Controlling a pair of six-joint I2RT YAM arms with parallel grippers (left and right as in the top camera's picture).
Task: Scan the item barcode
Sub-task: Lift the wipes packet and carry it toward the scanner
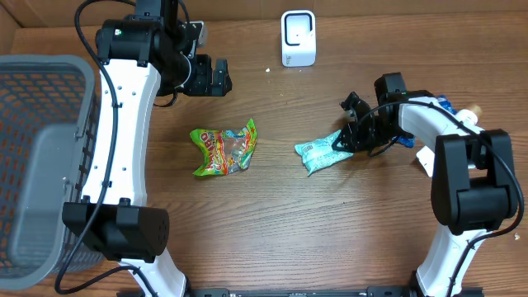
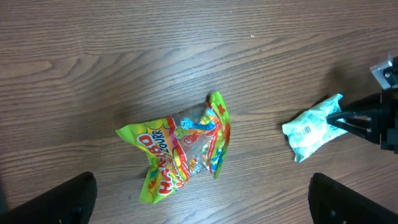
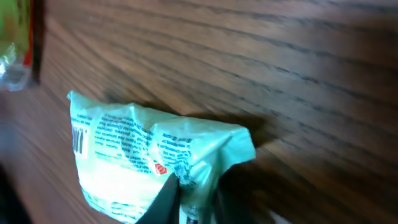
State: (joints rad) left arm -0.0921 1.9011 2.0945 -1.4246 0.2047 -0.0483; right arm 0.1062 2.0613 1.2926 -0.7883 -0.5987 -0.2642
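Grasp step: the right pincer (image 1: 341,142) pinches the end of the pale-green crinkled plastic packet (image 1: 320,154), which lies in front of the white barcode scanner (image 1: 298,39). The next move calls for lifting the packet and turning its barcode toward the scanner. The left pincer (image 1: 221,76) gapes wide, empty.

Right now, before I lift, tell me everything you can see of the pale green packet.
The pale green packet is a crinkled, glossy plastic pouch with small dark print and a red mark. It lies on the wooden table, with its barcode facing up near the free end. The right gripper pinches the other, crimped end; nothing else touches it.
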